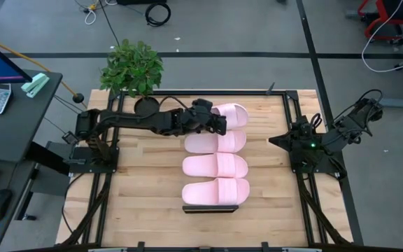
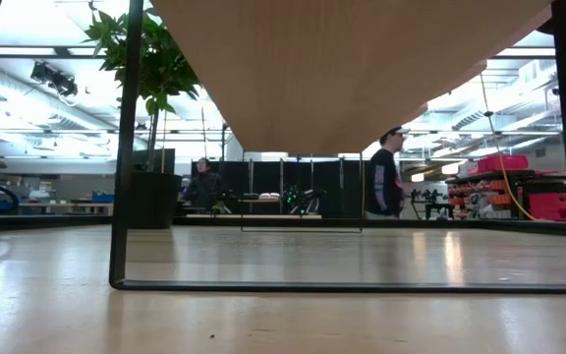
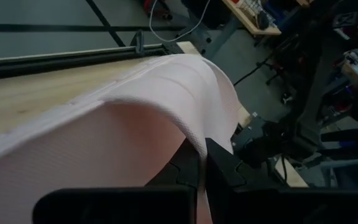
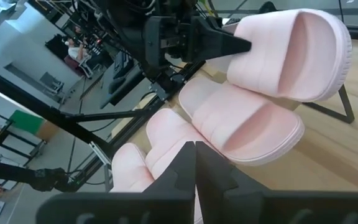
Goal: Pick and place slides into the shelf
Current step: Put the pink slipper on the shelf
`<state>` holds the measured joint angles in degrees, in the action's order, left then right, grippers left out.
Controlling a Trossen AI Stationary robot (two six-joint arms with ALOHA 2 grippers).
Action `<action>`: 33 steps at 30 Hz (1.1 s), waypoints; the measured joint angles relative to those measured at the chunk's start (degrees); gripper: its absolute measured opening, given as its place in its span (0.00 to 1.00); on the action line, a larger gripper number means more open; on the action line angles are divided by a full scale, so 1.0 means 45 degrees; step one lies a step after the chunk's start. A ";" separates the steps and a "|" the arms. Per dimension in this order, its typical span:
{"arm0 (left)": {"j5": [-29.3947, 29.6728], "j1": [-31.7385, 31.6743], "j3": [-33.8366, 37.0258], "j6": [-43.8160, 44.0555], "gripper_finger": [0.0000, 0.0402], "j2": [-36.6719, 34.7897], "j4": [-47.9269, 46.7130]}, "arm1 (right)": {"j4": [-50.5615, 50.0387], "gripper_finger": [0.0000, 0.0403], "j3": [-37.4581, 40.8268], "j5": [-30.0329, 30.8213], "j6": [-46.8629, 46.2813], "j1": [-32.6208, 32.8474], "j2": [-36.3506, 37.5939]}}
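Observation:
Three pale pink slides [image 1: 215, 166] lie side by side on the shelf [image 1: 210, 208], whose board shows from underneath in the low view [image 2: 362, 69]. A fourth slide [image 1: 233, 114] is at the far end of the row, tilted, with my left gripper [image 1: 219, 124] shut on it. The right wrist view shows this slide [image 4: 291, 53] above its neighbour [image 4: 241, 124]. My right gripper [image 1: 277, 140] waits shut at the table's right side, holding nothing. My left gripper pinches the edge of the slide's wide strap [image 4: 244, 46] between its two fingers [image 4: 225, 43]. The fingers come nearly level from the table's left. The slide is sole down, only slightly tilted. Whether its lower edge rests on the shelf cannot be told.
A potted plant [image 1: 131, 66] stands at the table's far left corner. Bare butcher-block tabletop [image 1: 145, 182] lies left and right of the shelf. A black shelf rail [image 4: 344, 106] stands behind the held slide. People show in the room beyond [image 2: 386, 182].

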<state>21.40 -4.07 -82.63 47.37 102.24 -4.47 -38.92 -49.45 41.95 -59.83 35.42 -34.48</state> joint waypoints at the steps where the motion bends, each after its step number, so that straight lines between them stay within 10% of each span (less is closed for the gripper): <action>1: -0.0196 -0.0080 0.0000 0.0021 0.03 0.0000 -0.0074 | 0.0000 0.02 0.0000 -0.0005 0.0000 0.0000 0.0000; 33: -0.2514 -0.1198 -0.0001 0.1107 0.03 0.0090 -0.2632 | -0.0020 0.02 0.0000 0.0000 0.0107 0.0005 -0.0010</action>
<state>10.09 -9.46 -82.64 52.35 102.64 -16.32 -39.00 -49.45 41.95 -59.35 35.44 -34.52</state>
